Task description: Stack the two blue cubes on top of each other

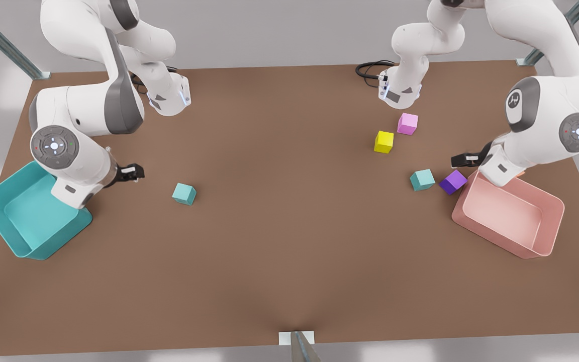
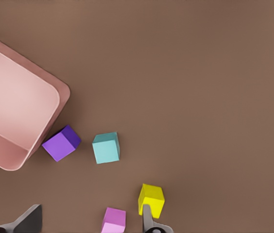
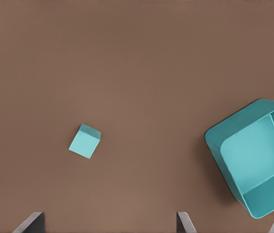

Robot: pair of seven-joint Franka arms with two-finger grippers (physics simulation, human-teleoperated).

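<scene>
Blue cubes: one (image 1: 184,193) alone on the brown table (image 1: 289,251) near the teal bin (image 1: 28,216); one (image 1: 422,179) just beside a purple cube (image 1: 453,181) by the pink bin (image 1: 510,213). Left gripper (image 2: 91,224) and right gripper (image 3: 110,224): hovering, fingers spread wide, empty.

Two white Franka arms, glossy and rounded, with dark grey bands at the joints.
Each wrist carries a grey disc cap with a small lit centre; bases show blue-lit trim and grey labels, a black cable (image 1: 370,70) coils beside one, and the grippers are black.
</scene>
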